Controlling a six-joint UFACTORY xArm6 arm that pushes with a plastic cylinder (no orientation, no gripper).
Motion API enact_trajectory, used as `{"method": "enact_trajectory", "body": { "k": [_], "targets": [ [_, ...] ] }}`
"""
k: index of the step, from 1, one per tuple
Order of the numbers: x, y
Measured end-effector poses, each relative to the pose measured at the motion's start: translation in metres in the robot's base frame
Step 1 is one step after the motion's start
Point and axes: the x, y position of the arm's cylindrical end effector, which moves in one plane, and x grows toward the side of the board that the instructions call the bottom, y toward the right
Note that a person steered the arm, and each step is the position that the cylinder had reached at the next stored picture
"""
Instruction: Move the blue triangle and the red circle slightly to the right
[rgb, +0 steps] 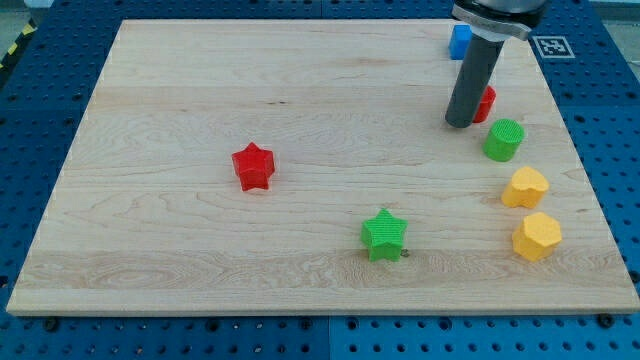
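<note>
The blue block (460, 41) lies near the view's top right edge of the board, partly hidden behind the arm; its shape cannot be made out. The red circle (486, 103) lies lower and to the right, mostly hidden behind the rod. My tip (461, 124) rests on the board right against the red circle's left side, below the blue block.
A green round block (504, 140) lies just right of the tip and below the red circle. Two yellow blocks (525, 187) (537, 236) lie near the right edge. A red star (254, 166) and a green star (384, 234) lie on the wooden board (200, 100).
</note>
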Motion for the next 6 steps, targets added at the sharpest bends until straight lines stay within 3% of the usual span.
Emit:
{"method": "enact_trajectory", "body": {
  "k": [3, 6],
  "targets": [
    [-0.011, 0.026],
    [0.006, 0.041]
  ]
}}
